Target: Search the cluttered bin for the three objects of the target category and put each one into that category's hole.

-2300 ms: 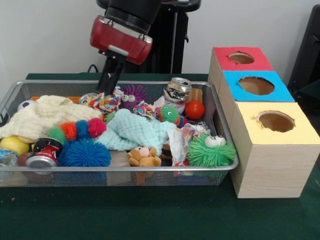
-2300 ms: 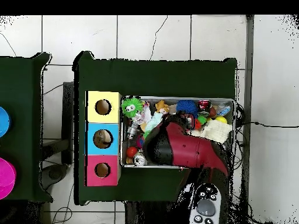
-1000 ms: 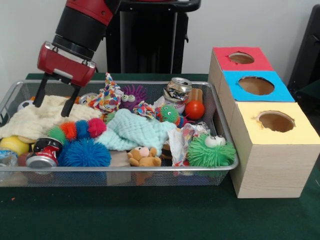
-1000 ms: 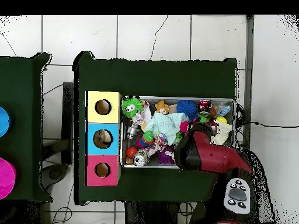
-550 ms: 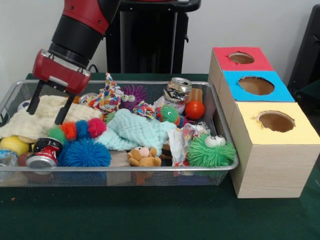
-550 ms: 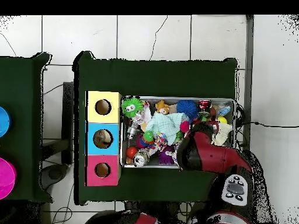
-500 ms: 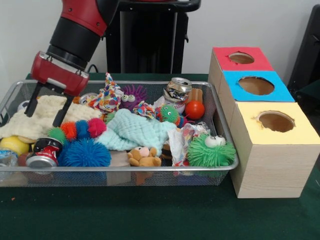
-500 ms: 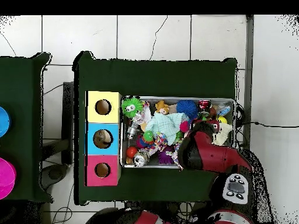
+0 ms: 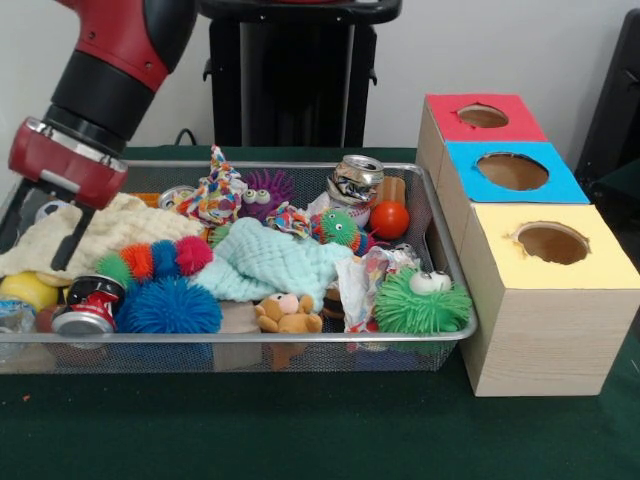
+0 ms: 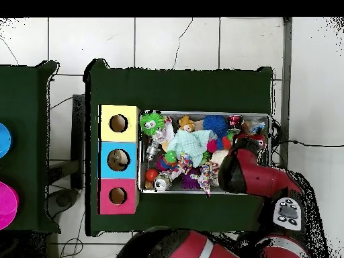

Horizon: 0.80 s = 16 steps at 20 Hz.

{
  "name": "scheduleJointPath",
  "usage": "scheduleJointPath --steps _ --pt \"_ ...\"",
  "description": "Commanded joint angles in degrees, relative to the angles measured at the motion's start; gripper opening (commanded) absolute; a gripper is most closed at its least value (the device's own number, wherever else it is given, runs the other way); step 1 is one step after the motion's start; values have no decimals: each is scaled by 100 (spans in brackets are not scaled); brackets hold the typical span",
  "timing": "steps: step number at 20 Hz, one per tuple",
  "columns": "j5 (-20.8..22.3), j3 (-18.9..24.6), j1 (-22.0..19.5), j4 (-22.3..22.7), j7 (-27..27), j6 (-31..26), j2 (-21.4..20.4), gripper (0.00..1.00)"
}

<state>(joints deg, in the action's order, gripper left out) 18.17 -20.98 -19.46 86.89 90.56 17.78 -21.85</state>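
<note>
Starting at your left in the front view, the gripper (image 9: 40, 233) hangs over the cream cloth (image 9: 95, 233) at the left end of the wire basket (image 9: 250, 345), its two black fingers (image 9: 68, 240) spread apart and grasping nothing. Below it you see a yellow ball (image 9: 27, 290) and a red can (image 9: 88, 303). Moving right, a blue spiky ball (image 9: 170, 306), a mint cloth (image 9: 268, 262), a small teddy bear (image 9: 286, 314), a crushed can (image 9: 354, 180) and a green fuzzy ball (image 9: 420, 302) lie in the basket. Beside it, the box (image 9: 545, 300) shows red, blue and yellow holes.
</note>
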Motion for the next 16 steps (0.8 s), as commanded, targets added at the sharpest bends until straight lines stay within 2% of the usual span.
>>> scheduleJointPath --steps 1,16 --pt "169 689 -343 -589 709 0 370 100" --pt "356 1173 -542 -711 808 47 698 100"
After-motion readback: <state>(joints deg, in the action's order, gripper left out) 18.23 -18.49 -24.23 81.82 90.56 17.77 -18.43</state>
